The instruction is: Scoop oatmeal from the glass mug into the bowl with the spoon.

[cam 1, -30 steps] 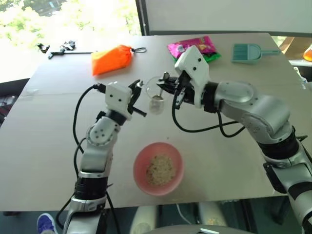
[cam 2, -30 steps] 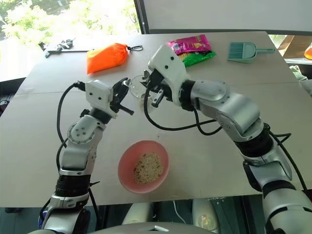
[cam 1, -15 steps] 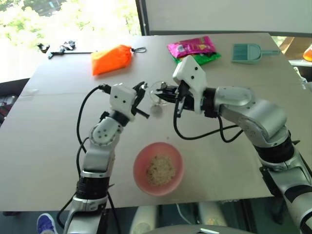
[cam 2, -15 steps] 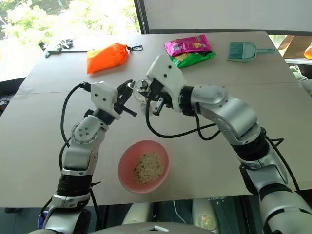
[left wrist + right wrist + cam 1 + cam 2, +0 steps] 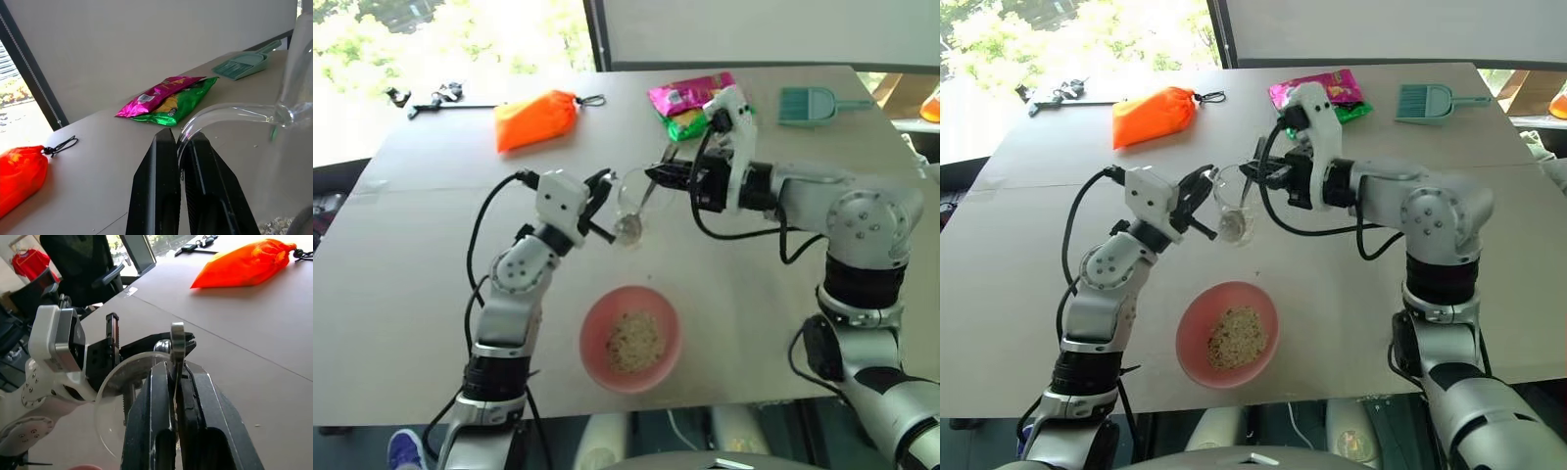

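Observation:
My left gripper (image 5: 598,200) is shut on the handle of the clear glass mug (image 5: 630,204) and holds it above the table's middle. In the left wrist view its fingers (image 5: 159,166) pinch the curved handle (image 5: 230,110), and a little oatmeal (image 5: 275,226) lies at the mug's bottom. Coming from the right, my right gripper (image 5: 668,176) is shut on the silver spoon (image 5: 644,199). The spoon slants down into the mug, its bowl near the bottom. In front of the mug stands the pink bowl (image 5: 594,328) holding a heap of oatmeal (image 5: 634,340).
Along the table's far side lie an orange pouch (image 5: 538,117), pink and green snack packets (image 5: 690,98) and a teal scoop (image 5: 808,106). A black tool (image 5: 431,98) lies at the far left corner. The table's front edge runs just in front of the pink bowl.
My right arm has swung out to the right and its wrist has rolled, so the spoon now slants down into the mug. The left gripper and mug stayed put.

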Available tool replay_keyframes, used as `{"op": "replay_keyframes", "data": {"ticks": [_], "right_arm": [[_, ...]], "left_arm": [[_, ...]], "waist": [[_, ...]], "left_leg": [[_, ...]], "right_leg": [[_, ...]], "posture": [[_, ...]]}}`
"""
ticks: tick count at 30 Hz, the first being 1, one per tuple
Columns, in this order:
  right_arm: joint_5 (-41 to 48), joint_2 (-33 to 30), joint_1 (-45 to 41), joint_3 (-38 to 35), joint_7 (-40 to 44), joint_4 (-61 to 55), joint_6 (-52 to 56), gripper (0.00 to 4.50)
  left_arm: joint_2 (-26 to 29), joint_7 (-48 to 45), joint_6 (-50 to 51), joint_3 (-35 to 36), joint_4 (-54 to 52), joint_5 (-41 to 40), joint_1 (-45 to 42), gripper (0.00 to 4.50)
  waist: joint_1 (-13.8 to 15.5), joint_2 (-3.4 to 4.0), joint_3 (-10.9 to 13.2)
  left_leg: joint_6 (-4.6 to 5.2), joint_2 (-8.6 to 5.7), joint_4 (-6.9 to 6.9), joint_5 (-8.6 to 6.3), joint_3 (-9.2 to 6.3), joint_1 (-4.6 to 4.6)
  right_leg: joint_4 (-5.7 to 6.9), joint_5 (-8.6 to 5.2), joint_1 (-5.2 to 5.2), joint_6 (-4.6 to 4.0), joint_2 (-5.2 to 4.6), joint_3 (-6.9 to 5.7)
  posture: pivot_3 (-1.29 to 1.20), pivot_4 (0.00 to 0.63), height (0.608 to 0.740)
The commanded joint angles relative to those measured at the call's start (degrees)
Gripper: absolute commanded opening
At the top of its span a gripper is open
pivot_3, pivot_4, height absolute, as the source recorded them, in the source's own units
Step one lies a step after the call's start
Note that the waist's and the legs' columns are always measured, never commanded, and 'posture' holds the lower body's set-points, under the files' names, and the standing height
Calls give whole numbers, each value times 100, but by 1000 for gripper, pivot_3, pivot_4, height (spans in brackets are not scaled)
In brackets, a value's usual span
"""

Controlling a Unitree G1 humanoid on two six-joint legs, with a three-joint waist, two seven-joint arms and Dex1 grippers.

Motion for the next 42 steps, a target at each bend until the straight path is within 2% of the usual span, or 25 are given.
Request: {"op": "replay_keyframes", "data": {"ticks": [1, 7, 9, 11, 17, 21, 25, 28, 33, 42], "right_arm": [[-630, -555, 81, 901, 434, -779, -1106, 0], [-1816, -1228, 598, 2326, 943, -1125, -2615, 0], [-2107, -1360, 744, 2602, 1083, -1117, -2957, 0], [-2041, -1367, 817, 2613, 1202, -1107, -2920, 0], [-784, -779, 613, 1543, 1024, -909, -1451, 0], [-130, -135, 172, 503, 465, -344, -281, 0], [198, 439, -298, -537, -59, 200, 662, 0], [251, 653, -540, -1049, -282, 410, 1124, 0], [413, 737, -834, -1678, -565, 838, 1470, 0], [1212, 667, -977, -2175, -1324, 1365, 1471, 0]], "left_arm": [[-3, 41, -156, 97, -289, -101, -136, 36], [-84, 102, -84, 71, -330, -116, -203, 36], [-91, 98, -79, 67, -335, -108, -215, 36], [-77, 84, -98, 66, -324, -98, -225, 36], [5, 38, -161, 95, -262, -75, -144, 36], [34, -24, -244, 72, -234, -53, -73, 36], [101, -97, -347, 79, -159, -48, -1, 36], [148, -142, -411, 96, -105, -64, 32, 36], [270, -271, -487, 158, -40, -119, 74, 36], [516, -552, -546, 333, -77, -290, 246, 36]], "waist": [[-2, 0, 0], [-26, -1, 0], [-9, -2, -1], [-4, -2, -1], [-3, -2, -1], [-15, -2, -1], [-8, -2, -1], [-8, -1, -1], [-12, 0, -1], [-33, 0, -1]], "left_leg": [[0, -1, 0, 0, 2, -1], [0, -1, 2, 0, 3, -6], [0, 0, 4, 0, 0, -8], [0, 0, 7, 0, -2, -8], [0, 0, 8, 0, -4, -8], [0, 0, 8, 0, -2, -7], [-1, 1, 6, 0, -4, -7], [-1, -1, 6, 0, -2, -8], [-1, -1, 6, 0, -2, -8], [0, -1, 5, 0, 3, -8]], "right_leg": [[0, 0, -3, 0, -1, 1], [1, 0, -6, 0, -1, 1], [3, 0, -7, 0, 1, 0], [1, 0, -5, 0, 0, -4], [4, 0, -4, 0, 1, -5], [5, 0, -4, 0, 0, -3], [7, 0, -6, 0, 2, -3], [5, 0, -6, 0, -1, -3], [9, 0, -8, 0, 0, -3], [9, 0, -8, 0, 0, 2]], "posture": [[0, 150, 740], [0, 150, 740], [0, 150, 740], [0, 150, 740], [0, 150, 740], [0, 150, 740], [0, 150, 740], [0, 150, 740], [0, 150, 740], [0, 150, 740]]}}
